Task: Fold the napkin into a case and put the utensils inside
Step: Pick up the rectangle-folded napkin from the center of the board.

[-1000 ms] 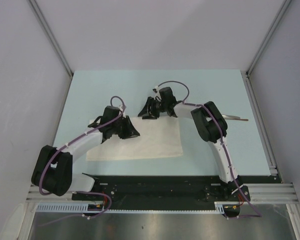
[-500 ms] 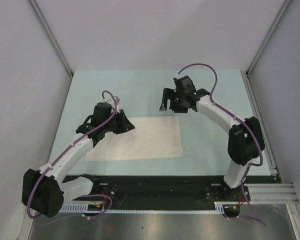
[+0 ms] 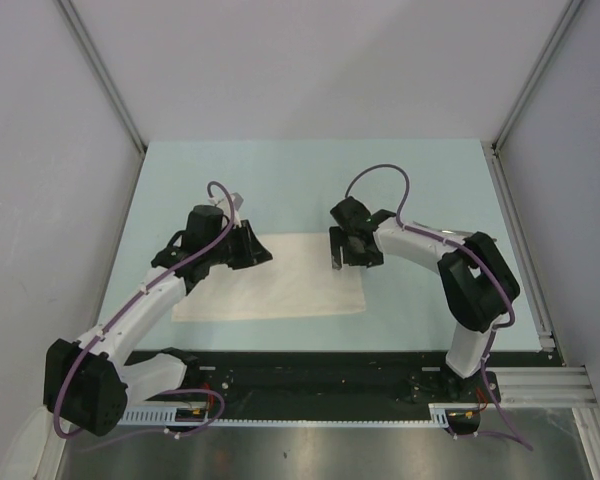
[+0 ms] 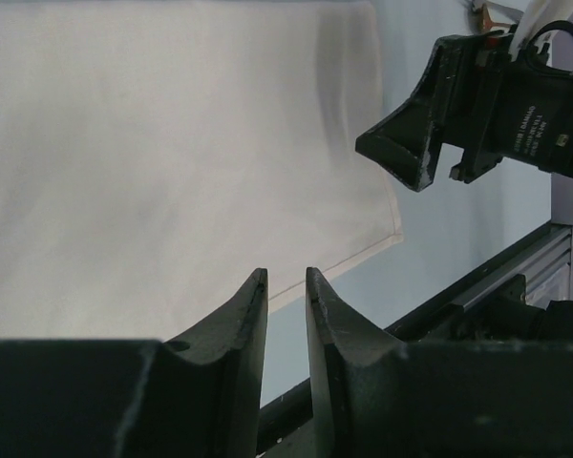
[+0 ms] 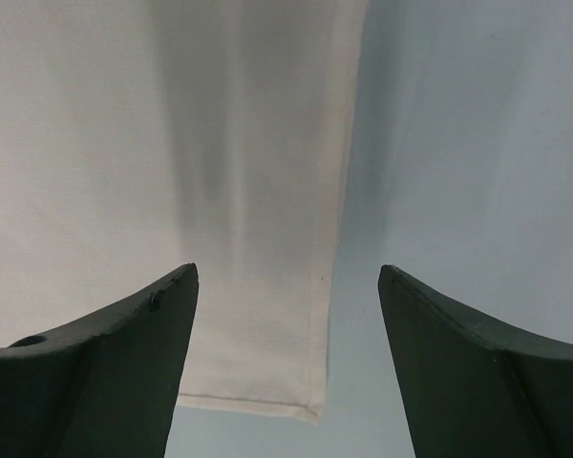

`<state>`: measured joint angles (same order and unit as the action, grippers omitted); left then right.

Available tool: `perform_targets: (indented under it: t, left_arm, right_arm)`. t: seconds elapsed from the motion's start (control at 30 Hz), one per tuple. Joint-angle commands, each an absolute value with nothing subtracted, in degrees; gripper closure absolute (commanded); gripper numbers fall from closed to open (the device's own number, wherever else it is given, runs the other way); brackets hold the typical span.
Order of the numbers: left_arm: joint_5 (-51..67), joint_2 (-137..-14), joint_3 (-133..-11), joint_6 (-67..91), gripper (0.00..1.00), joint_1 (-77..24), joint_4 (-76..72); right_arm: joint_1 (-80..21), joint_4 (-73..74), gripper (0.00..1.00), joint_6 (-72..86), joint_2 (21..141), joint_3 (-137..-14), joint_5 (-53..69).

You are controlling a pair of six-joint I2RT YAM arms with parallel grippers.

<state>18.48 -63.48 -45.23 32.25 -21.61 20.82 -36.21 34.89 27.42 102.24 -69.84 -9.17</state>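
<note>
Cream cloth napkin lies flat on pale blue tabletop, toward near edge, slightly left of centre. Left gripper sits at napkin's far left corner, fingers drawn close with narrow gap, nothing seen between them. Right gripper spread wide, low over napkin's right edge near its middle. One finger over cloth, other over bare tabletop, cloth edge running between. Grippers well apart, napkin spanning between them.

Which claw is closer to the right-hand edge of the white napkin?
Right. The right claw hangs open above the middle of the napkin's right edge, straddling that edge. The left claw sits over its far left part.
</note>
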Motion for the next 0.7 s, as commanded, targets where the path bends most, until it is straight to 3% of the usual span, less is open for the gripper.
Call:
perform_targets:
  t: [0.0,0.27,0.67]
  left_arm:
    - [20.5,-62.9,-46.6,30.8,0.73,-21.7,20.3]
    - [21.3,-63.5,-48.0,30.1,0.73,-21.6,20.4]
    - [22.2,-63.2,-48.3,30.5,0.72,-21.6,20.1]
  right_arm:
    - [-38.3,33.9,0.20,29.4,106.3,-71.0,-14.2]
    - [-40.0,31.8,0.26,31.5,110.1,-69.2,-11.3]
    - [-39.6,27.3,0.72,31.3,110.2,-65.7,-7.7]
